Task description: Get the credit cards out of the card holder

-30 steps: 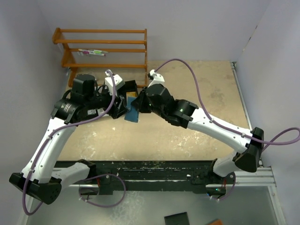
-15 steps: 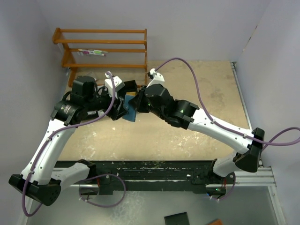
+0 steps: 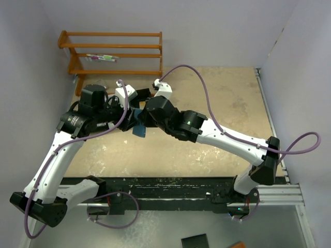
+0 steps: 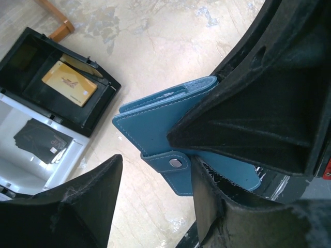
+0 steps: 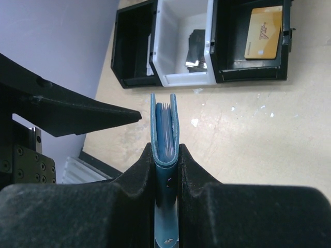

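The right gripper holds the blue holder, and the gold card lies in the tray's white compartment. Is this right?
No: the right wrist view shows the gold card in a black compartment of the tray, not the white one. The right gripper does hold the holder.

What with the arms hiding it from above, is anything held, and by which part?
The right fingers pinch the folded holder across both covers, at its end nearest that wrist. The left fingers hold nothing.

Blue card holder (image 4: 150, 121), gold-tan credit card (image 4: 69, 83), black-and-white tray (image 5: 183, 80), possibly dark second card (image 4: 41, 140).
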Motion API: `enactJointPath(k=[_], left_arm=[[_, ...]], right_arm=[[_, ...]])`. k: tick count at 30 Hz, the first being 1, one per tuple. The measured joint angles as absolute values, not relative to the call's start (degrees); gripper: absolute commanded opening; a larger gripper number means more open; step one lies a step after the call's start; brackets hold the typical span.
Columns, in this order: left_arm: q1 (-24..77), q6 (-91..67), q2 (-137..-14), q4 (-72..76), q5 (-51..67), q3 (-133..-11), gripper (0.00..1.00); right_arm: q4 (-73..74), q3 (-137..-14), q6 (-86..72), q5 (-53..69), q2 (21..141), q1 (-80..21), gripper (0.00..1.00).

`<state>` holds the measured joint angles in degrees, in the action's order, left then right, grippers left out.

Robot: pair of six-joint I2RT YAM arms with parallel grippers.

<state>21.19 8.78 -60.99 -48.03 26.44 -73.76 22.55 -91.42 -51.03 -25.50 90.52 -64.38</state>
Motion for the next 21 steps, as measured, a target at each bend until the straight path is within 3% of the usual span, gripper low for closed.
enactJointPath(k=[9,13,15,21], left_arm=[[21.6,8.8,-60.5,-47.5,26.4,-71.1,0.37],[21.8,8.4,-59.8,-46.8,26.9,-69.8,0.09],[22.1,8.3,-59.4,-46.6,26.8,-69.4,0.0],[21.7,8.6,-60.4,-46.9,18.1,-69.3,0.0]], right_arm=[[26.9,-94.4,-51.6,-28.3,93.1,-65.4,0.0],[26.8,-94.4,-52.1,-29.1,93.1,-65.6,0.0],[26.8,-94.4,-52.1,-29.1,93.1,-65.6,0.0],[25.9,-94.4,-52.4,-28.7,91.2,-66.0,0.0]])
